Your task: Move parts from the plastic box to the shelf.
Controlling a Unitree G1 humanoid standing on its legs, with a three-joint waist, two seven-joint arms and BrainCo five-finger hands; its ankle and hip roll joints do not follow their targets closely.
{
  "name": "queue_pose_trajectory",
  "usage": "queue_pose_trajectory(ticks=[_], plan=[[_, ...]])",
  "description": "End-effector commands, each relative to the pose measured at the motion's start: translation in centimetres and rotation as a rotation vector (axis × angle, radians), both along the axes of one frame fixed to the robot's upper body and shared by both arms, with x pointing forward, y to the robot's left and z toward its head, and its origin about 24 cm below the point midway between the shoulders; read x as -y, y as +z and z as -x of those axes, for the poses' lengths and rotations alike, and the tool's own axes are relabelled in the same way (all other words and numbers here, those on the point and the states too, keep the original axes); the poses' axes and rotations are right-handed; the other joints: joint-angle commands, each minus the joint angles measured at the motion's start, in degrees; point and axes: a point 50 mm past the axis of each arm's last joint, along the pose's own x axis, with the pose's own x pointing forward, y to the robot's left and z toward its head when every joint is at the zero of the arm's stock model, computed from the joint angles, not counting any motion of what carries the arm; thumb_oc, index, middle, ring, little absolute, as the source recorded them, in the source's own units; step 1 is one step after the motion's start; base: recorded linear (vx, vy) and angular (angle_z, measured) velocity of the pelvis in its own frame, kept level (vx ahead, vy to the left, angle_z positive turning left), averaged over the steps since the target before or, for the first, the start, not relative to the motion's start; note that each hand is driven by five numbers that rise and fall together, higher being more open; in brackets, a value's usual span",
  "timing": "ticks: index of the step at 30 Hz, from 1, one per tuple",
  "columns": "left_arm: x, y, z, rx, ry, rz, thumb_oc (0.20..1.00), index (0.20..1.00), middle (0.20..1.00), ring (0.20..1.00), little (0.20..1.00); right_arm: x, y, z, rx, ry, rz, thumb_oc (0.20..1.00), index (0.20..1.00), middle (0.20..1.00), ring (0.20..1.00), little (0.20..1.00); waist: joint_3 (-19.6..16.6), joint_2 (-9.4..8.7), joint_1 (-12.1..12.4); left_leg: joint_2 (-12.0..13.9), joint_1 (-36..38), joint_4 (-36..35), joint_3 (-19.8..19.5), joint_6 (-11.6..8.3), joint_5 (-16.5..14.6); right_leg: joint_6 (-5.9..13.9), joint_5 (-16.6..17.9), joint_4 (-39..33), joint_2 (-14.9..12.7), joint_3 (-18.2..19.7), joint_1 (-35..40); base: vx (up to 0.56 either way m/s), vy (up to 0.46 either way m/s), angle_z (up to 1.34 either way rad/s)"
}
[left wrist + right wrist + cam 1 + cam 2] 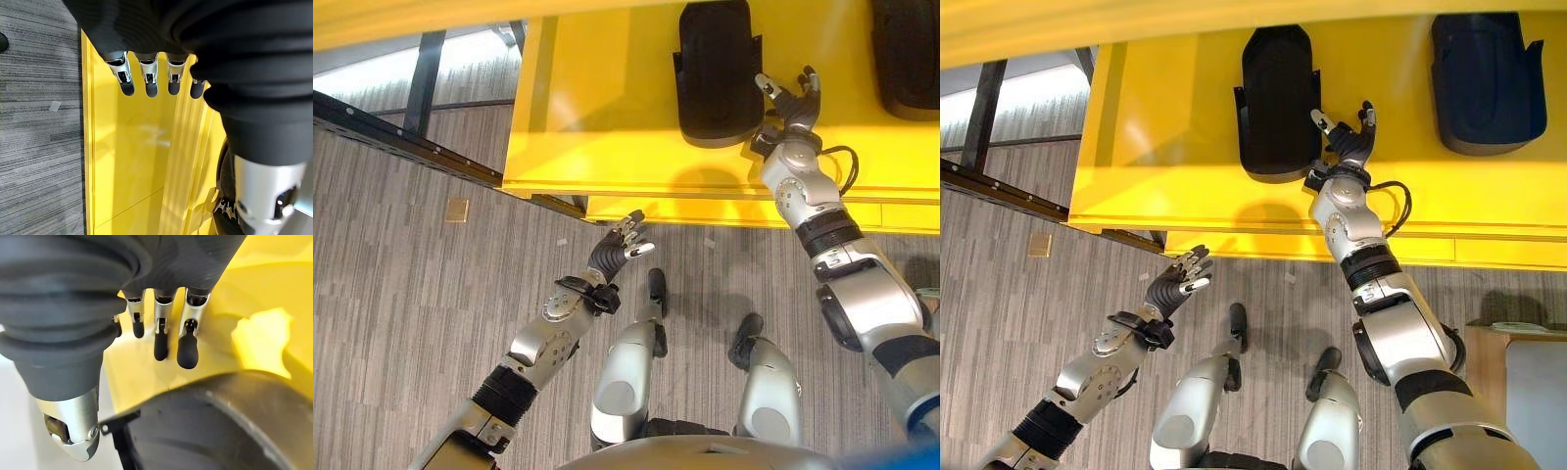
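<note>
A black moulded part lies flat on the yellow shelf; the right wrist view shows its curved edge close up. My right hand hovers just beside that part's right edge, fingers spread and straight, holding nothing. A second dark part rests farther right on the same shelf. My left hand hangs lower, over the floor in front of the shelf's front edge, its fingers relaxed and empty.
The shelf has a lower yellow tier under its front lip. A dark metal rail runs across the grey carpet at the left. A small tan tile lies on the floor. A light box corner shows at the far right.
</note>
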Motion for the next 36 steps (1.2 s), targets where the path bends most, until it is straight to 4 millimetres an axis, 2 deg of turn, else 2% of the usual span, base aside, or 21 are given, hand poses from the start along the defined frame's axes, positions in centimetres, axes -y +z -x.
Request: queue_pose_trajectory(ticks=[1, 10, 16, 18, 21, 22, 23, 24, 25, 26, 28, 29, 32, 36], plan=[[0.9, 2.0, -0.3, 0.09, -0.024, 0.038, 1.0, 1.0, 1.0, 1.0, 1.0, -0.3, 3.5, 1.1, 0.224, -0.073, 0.109, 1.0, 1.0, 1.0, 1.0, 1.0, 1.8, -1.66, 0.5, 1.8, 6.6, 4.3, 6.3, -4.13, -12.1, 0.61, 6.5, -11.3, 3.1, 0.7, 0.4, 0.0, 0.0, 0.0], [1.4, 1.6, 0.2, 0.09, -0.017, 0.062, 1.0, 1.0, 1.0, 1.0, 1.0, -1.2, 5.8, 3.4, 0.446, -0.11, 0.153, 1.0, 1.0, 1.0, 1.0, 1.0, 1.8, -1.31, -0.7, 1.7, 7.8, 4.0, 6.4, -4.06, -12.3, 0.56, 6.4, -11.8, 3.2, 1.2, 1.4, 0.01, 0.02, -0.02], [1.7, 1.0, 0.5, 0.081, -0.01, 0.084, 1.0, 1.0, 1.0, 1.0, 1.0, -3.0, 6.7, 5.7, 0.598, -0.07, 0.265, 1.0, 1.0, 1.0, 1.0, 1.0, 1.8, -0.86, -2.3, 1.6, 9.4, 3.9, 7.4, -4.02, -12.5, 0.42, 6.4, -12.5, 3.0, 2.0, 2.6, 0.02, 0.057, -0.07], [1.6, 1.1, 0.5, 0.081, -0.007, 0.092, 1.0, 1.0, 1.0, 1.0, 1.0, -4.3, 6.7, 6.6, 0.631, -0.02, 0.363, 1.0, 1.0, 1.0, 1.0, 1.0, 1.8, -0.79, -3.1, 1.5, 9.9, 3.8, 7.6, -4.01, -12.6, 0.54, 6.4, -12.5, 2.9, 2.4, 2.9, 0.01, 0.074, -0.09], [1.6, 1.0, 0.6, 0.078, -0.003, 0.099, 1.0, 1.0, 1.0, 1.0, 1.0, -5.9, 5.4, 7.1, 0.614, 0.068, 0.507, 1.0, 1.0, 1.0, 1.0, 1.0, 1.8, -0.94, -3.8, 1.5, 10.5, 3.9, 7.9, -4.01, -12.7, 0.56, 6.5, -12.9, 2.8, 2.7, 3.6, -0.01, 0.053, -0.09], [1.4, 0.9, 0.7, 0.079, 0.004, 0.099, 1.0, 1.0, 1.0, 1.0, 1.0, -7.0, 3.6, 7.5, 0.57, 0.139, 0.621, 1.0, 1.0, 1.0, 1.0, 1.0, 1.8, -1.2, -4.2, 2.0, 10.3, 4.0, 9.0, -3.5, -11.8, -0.05, 7.7, -13.4, 3.0, 2.5, 3.4, 0.0, 0.039, -0.17], [1.4, 0.8, 0.7, 0.078, 0.004, 0.099, 1.0, 1.0, 1.0, 1.0, 1.0, -7.0, 3.6, 7.5, 0.568, 0.138, 0.621, 1.0, 1.0, 1.0, 1.0, 1.0, 1.7, -1.22, -4.2, 1.8, 10.9, 4.0, 8.3, -3.92, -12.8, 0.51, 6.7, -13.1, 2.9, 3.0, 3.9, -0.06, 0.026, -0.17], [1.3, 0.8, 0.7, 0.079, 0.01, 0.098, 1.0, 1.0, 1.0, 1.0, 1.0, -7.3, 2.7, 7.5, 0.539, 0.174, 0.655, 1.0, 1.0, 1.0, 1.0, 1.0, 1.8, -1.37, -4.4, 2.1, 10.5, 3.9, 9.1, -3.48, -11.9, -0.06, 7.8, -13.5, 3.0, 2.6, 3.6, 0.07, 0.031, -0.06], [0.8, 0.6, 0.8, 0.083, 0.022, 0.099, 1.0, 1.0, 1.0, 1.0, 1.0, -7.6, 0.8, 8.0, 0.516, 0.253, 0.746, 1.0, 1.0, 1.0, 1.0, 1.0, 1.7, -1.94, -4.9, 2.2, 11.5, 3.9, 8.7, -3.8, -12.9, 0.59, 6.8, -13.5, 2.9, 3.1, 4.5, -0.06, 0.009, -0.03], [0.5, 0.6, 0.7, 0.086, 0.031, 0.099, 1.0, 1.0, 1.0, 1.0, 1.0, -7.4, 0.1, 8.2, 0.503, 0.289, 0.787, 1.0, 1.0, 1.0, 1.0, 1.0, 1.8, -2.18, -5.2, 2.5, 11.0, 3.8, 9.6, -3.37, -11.9, 0.09, 8.0, -14.0, 3.0, 2.7, 4.1, 0.06, 0.019, 0.01], [0.1, 0.6, 0.8, 0.089, 0.039, 0.093, 1.0, 1.0, 1.0, 1.0, 1.0, -7.1, -0.9, 8.6, 0.485, 0.327, 0.832, 1.0, 1.0, 1.0, 1.0, 1.0, 1.7, -2.64, -5.6, 2.4, 11.7, 3.9, 9.0, -3.74, -12.9, 0.85, 7.1, -13.9, 2.9, 3.2, 4.6, 0.02, -0.005, 0.01], [-0.7, 0.5, 0.9, 0.096, 0.054, 0.087, 1.0, 1.0, 1.0, 1.0, 1.0, -6.3, -2.0, 9.6, 0.491, 0.36, 0.903, 1.0, 1.0, 1.0, 1.0, 1.0, 1.6, -3.32, -6.1, 2.7, 11.7, 3.8, 9.2, -3.69, -13.0, 1.15, 7.3, -14.2, 3.0, 3.3, 4.7, 0.0, 0.0, 0.0], [-2.1, 0.5, 1.3, 0.109, 0.079, 0.074, 1.0, 1.0, 1.0, 1.0, 1.0, -4.9, -2.6, 11.6, 0.523, 0.414, 1.031, 1.0, 1.0, 1.0, 1.0, 1.0, 1.5, -4.44, -6.9, 3.3, 11.9, 3.6, 9.8, -3.65, -13.1, 1.77, 7.7, -15.1, 3.4, 3.5, 4.9, -0.03, -0.022, -0.03], [-3.1, 0.5, 1.5, 0.118, 0.103, 0.061, 1.0, 1.0, 1.0, 1.0, 1.0, -4.7, -3.1, 13.4, 0.559, 0.508, 1.164, 1.0, 1.0, 1.0, 1.0, 1.0, 1.5, -5.52, -7.3, 3.7, 11.8, 3.8, 10.0, -3.51, -13.4, 2.19, 7.8, -15.5, 3.8, 3.7, 4.9, -0.03, -0.047, -0.13]])
